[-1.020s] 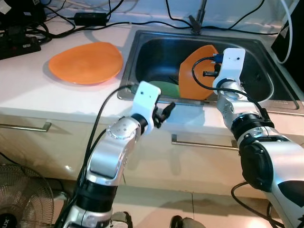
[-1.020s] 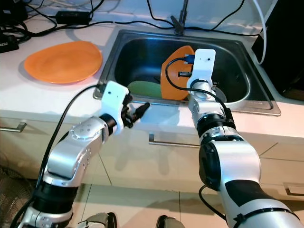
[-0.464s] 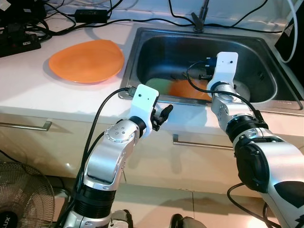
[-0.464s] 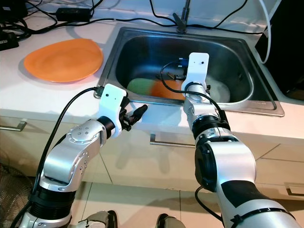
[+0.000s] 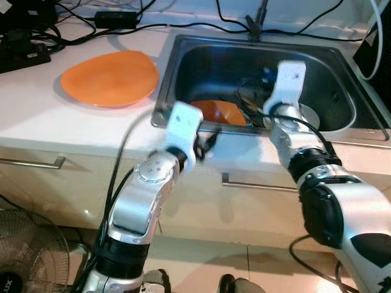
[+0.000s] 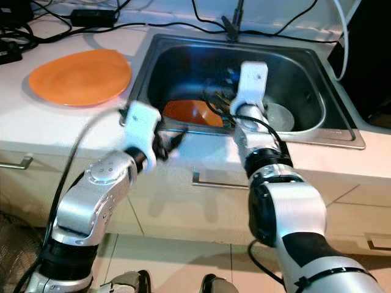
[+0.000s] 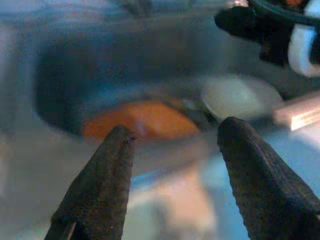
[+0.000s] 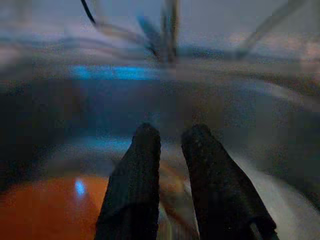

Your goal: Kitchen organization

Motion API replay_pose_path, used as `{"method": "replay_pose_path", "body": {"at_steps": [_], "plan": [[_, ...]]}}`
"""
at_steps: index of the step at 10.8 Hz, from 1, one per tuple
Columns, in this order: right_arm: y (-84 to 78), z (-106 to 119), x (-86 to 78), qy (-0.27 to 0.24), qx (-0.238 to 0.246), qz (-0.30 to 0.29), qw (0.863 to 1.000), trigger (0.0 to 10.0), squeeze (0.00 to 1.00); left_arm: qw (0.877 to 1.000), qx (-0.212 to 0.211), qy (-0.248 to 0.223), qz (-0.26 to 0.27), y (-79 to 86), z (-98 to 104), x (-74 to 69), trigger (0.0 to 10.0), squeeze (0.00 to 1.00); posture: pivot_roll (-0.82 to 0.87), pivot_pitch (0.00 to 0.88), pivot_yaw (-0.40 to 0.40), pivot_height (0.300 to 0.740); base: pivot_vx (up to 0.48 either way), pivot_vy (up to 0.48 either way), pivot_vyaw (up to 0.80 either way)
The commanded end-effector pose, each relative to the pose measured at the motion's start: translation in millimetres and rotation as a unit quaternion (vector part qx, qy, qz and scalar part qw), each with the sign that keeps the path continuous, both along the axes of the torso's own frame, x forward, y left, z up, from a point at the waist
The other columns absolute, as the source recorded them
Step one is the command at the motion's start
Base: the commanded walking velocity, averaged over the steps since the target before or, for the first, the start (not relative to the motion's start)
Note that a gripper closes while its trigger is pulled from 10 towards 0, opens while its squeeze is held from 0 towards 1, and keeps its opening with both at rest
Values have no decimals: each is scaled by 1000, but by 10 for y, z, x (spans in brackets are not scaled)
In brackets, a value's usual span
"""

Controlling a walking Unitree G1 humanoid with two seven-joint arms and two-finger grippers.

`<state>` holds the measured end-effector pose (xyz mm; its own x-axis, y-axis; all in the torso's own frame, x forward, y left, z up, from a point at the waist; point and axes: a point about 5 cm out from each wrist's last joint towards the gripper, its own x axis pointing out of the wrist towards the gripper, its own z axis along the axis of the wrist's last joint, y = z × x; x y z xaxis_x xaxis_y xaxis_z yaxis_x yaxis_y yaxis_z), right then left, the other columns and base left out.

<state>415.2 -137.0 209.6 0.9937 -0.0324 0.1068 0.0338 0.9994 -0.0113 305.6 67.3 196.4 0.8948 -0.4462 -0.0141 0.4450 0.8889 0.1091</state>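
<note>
Sorting barely begun — one orange plate [image 5: 110, 78] sat on the desk [image 5: 36, 116].
Another plate [image 6: 185, 112] lay in the sink [image 6: 305, 131]; left claw [image 7: 175, 145] spread, right claw [image 8: 170, 145] nearly pressed together.

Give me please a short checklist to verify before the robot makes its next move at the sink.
1. Orange plate lies low in the sink: ok.
2. Right gripper free of the plate: cannot tell; the fingers stand nearly together, blurred.
3. Left gripper open: ok, at the sink's front edge.
4. Second orange plate lies flat on the counter: ok.
5. Views sharp: not ok.
</note>
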Motion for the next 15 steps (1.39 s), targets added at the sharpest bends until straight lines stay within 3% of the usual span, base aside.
{"method": "replay_pose_path", "body": {"at_steps": [1, 2, 4, 5, 6, 7, 8, 9, 10, 11, 13, 15], "plan": [[56, 142, -14, -54, -14, 23, 998, 10000, 0, 998, 8, -51, 25, 50, 95, 62, 10000, 0, 178, 126, -34, 740, 0, 0, 0], [108, 206, -72, -105, -11, 44, 993, 10000, 0, 993, 29, -98, 58, 162, 204, 125, 10000, 0, 158, 121, -34, 740, 0, 0, 0], [112, 174, -213, -143, 5, 54, 988, 10000, 0, 984, 87, -126, 88, 334, 231, 222, 10000, 0, 131, 112, -36, 740, 0, 0, 0], [24, 74, -314, -136, 40, 29, 989, 10000, 0, 973, 154, -139, 106, 478, 220, 290, 10000, 0, 124, 105, -34, 740, 0, 0, 0], [-5, -36, -390, -119, 63, 17, 991, 10000, 0, 963, 195, -142, 122, 590, 200, 328, 10000, 0, 116, 97, -31, 740, 0, 0, 0], [45, -226, -536, -92, 72, 22, 993, 10000, 0, 943, 262, -145, 142, 789, 187, 384, 10000, 0, 113, 91, -28, 740, 0, 0, 0], [74, -281, -596, -81, 73, 26, 994, 10000, 0, 932, 294, -150, 147, 881, 196, 405, 10000, 0, 112, 84, -27, 740, 0, 0, 0], [89, -294, -654, -71, 76, 26, 994, 10000, 0, 919, 329, -155, 155, 1014, 231, 430, 10000, 1000, 113, 75, -23, 740, 0, 0, 0], [77, -245, -649, -71, 80, 22, 994, 10000, 0, 903, 372, -155, 146, 1087, 244, 454, 10000, 1000, 114, 64, -22, 740, 0, 0, 0], [81, -222, -649, -69, 80, 22, 994, 10000, 0, 894, 400, -153, 130, 1106, 239, 469, 10000, 0, 114, 60, -21, 740, 0, 0, 0], [114, -214, -667, -62, 82, 23, 994, 10000, 0, 884, 437, -134, 98, 1174, 248, 523, 10000, 0, 118, 49, -15, 740, 0, 0, 0], [136, -198, -685, -60, 88, 23, 994, 10000, 0, 884, 450, -111, 66, 1199, 263, 597, 10000, 0, 114, 51, -8, 740, 0, 0, 0]]}}
